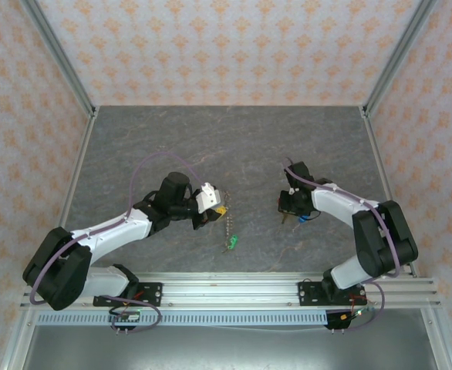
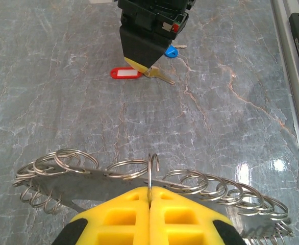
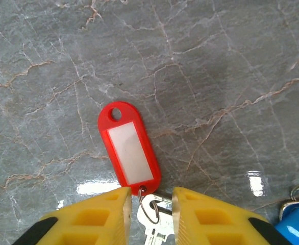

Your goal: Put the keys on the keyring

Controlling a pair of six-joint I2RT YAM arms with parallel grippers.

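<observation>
My left gripper point(image 2: 149, 196) is clamped shut on the keyring point(image 2: 124, 171) — one loop stands up between its fingers, and the rest runs off toward its green tag point(image 1: 231, 245). Well to the right, my right gripper point(image 3: 149, 194) hovers with jaws apart, straddling the small ring of the red-tagged key point(image 3: 131, 150). The blue-tagged key point(image 3: 295, 224) lies just beside. I'd drop straight down and pinch the key's metal, not the tag — otherwise it may swing when carried across.

blue tag point(image 3: 295, 224) cut off at the right wrist view's corner; key point(image 3: 156, 236) runs off its bottom edge; keyring point(image 2: 108, 175) partly behind left fingers point(image 2: 124, 214).
</observation>
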